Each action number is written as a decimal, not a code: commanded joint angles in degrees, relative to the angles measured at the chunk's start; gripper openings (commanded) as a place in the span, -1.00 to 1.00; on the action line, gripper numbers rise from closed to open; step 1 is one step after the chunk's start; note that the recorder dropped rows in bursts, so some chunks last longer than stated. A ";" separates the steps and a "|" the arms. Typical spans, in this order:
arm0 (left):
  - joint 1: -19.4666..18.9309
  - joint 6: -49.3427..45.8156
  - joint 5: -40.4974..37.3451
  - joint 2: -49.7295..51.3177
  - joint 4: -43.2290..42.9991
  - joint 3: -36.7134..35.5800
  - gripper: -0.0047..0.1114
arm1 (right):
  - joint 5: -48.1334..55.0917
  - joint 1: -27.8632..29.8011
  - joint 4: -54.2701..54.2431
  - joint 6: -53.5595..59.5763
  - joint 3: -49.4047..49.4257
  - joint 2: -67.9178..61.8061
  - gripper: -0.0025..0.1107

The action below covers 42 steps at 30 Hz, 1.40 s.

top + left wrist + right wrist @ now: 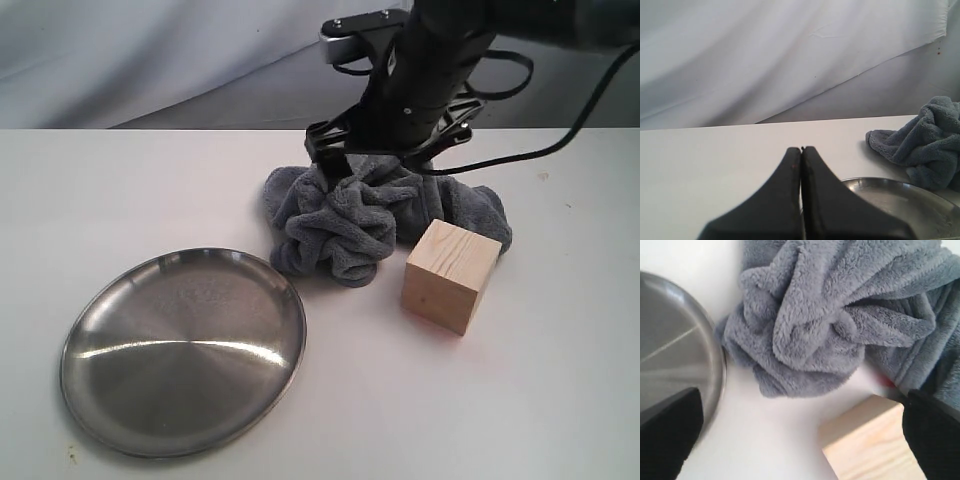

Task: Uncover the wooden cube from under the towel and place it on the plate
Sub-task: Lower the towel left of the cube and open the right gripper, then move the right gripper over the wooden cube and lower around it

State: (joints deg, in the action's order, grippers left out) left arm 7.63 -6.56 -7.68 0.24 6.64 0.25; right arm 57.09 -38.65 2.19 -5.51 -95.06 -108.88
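Note:
The wooden cube (450, 275) stands uncovered on the white table, just right of the crumpled grey towel (350, 215) and touching its edge. The silver plate (185, 350) lies empty at the front left. My right gripper (385, 160) hangs open just over the bunched towel, holding nothing. In the right wrist view its two dark fingers (670, 435) stand wide apart, with the towel (830, 315), the cube (870, 445) and the plate's rim (715, 365) below. The left gripper (801, 149) is shut and empty, well above the table, with the towel (925, 140) beyond.
A white cloth backdrop (150, 60) hangs behind the table. The right arm's black cable (560, 140) trails over the table's back right. Bare tabletop (480, 400) lies in front of the cube and between cube and plate.

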 commanded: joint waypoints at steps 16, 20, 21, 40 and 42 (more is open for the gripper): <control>0.28 0.14 0.18 -0.24 0.10 -0.25 -0.92 | 12.88 0.02 4.69 22.52 -0.03 4.76 0.82; 0.28 0.14 0.18 -0.24 0.10 -0.25 -0.92 | 12.88 2.94 -2.19 26.80 -0.03 4.76 0.82; 0.28 0.14 0.18 -0.24 0.10 -0.25 -0.92 | 12.88 3.87 -3.64 27.41 -0.03 4.76 0.82; 0.28 0.14 0.18 -0.24 0.10 -0.25 -0.92 | 12.88 10.29 -5.19 35.05 5.38 4.52 0.82; 0.28 0.14 0.18 -0.24 0.10 -0.25 -0.92 | 10.64 10.88 -5.69 35.66 7.08 4.52 0.82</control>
State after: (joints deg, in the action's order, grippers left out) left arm 7.63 -6.56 -7.68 0.24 6.64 0.25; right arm 69.62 -28.64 -3.49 28.80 -90.29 -104.72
